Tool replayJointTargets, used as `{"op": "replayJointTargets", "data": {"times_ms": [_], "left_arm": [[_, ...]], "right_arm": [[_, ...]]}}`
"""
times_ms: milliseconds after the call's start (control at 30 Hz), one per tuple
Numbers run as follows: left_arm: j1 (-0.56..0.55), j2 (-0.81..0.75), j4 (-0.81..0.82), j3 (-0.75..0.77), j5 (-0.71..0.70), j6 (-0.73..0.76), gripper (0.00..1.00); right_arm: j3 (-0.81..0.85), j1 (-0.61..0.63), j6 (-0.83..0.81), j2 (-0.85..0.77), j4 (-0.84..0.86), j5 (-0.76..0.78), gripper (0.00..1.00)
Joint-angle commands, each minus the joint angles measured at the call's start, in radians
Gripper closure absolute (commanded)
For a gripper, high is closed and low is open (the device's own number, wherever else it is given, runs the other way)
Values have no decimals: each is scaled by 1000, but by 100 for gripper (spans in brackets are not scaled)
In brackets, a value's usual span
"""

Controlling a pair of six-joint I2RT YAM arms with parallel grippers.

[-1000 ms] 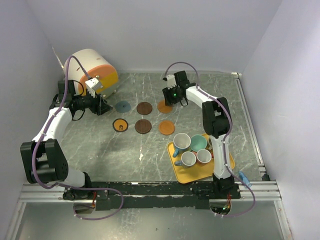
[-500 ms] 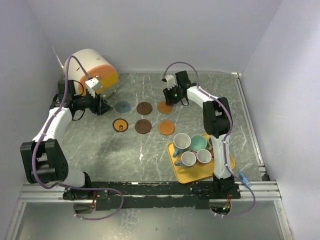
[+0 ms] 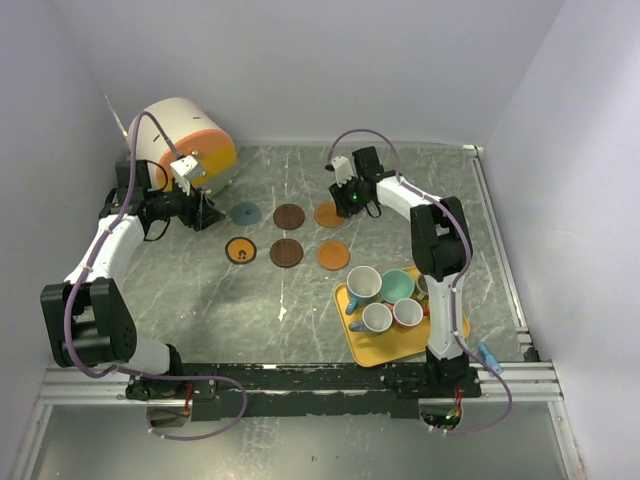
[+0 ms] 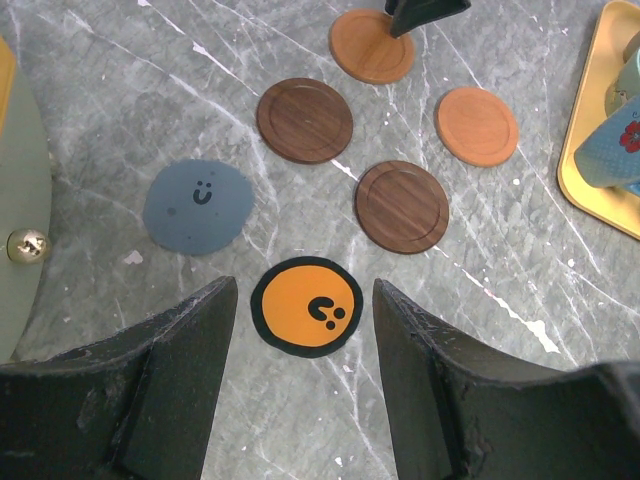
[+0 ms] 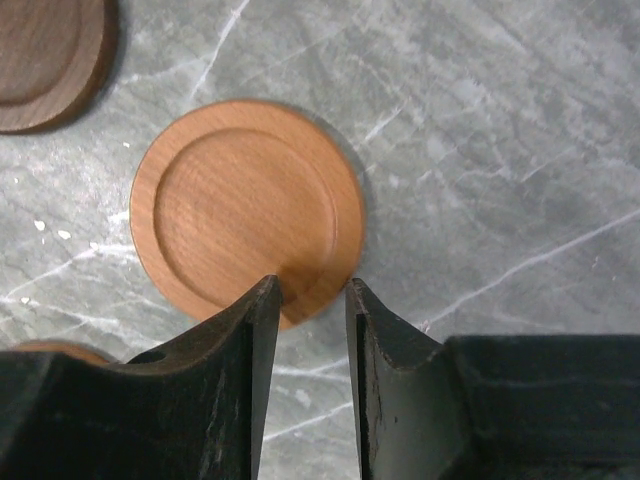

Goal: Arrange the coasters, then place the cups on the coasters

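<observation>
Right claw (image 5: 312, 288) shifts slightly right and narrows to a small gap, tips at the rim of the orange coaster (image 5: 245, 200), nothing clamped. Left claw (image 4: 305, 295) stays wide open, empty.

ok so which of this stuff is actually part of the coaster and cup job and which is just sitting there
In the job:
- slate blue coaster
- black-rimmed orange coaster
- two dark brown coasters
- two orange coasters
- cups

Just lying about:
- yellow tray under the cups
- white-and-orange cylinder
</observation>
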Motion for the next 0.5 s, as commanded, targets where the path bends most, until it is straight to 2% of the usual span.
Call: {"op": "replayJointTargets", "data": {"times_ms": [0, 467], "left_arm": [[9, -18, 22, -13, 37, 24, 32], [9, -9, 19, -10, 41, 24, 32]], "right_arm": [[-79, 5, -28, -12, -95, 85, 67], [-129, 19, 2, -43, -101, 106, 68]]}}
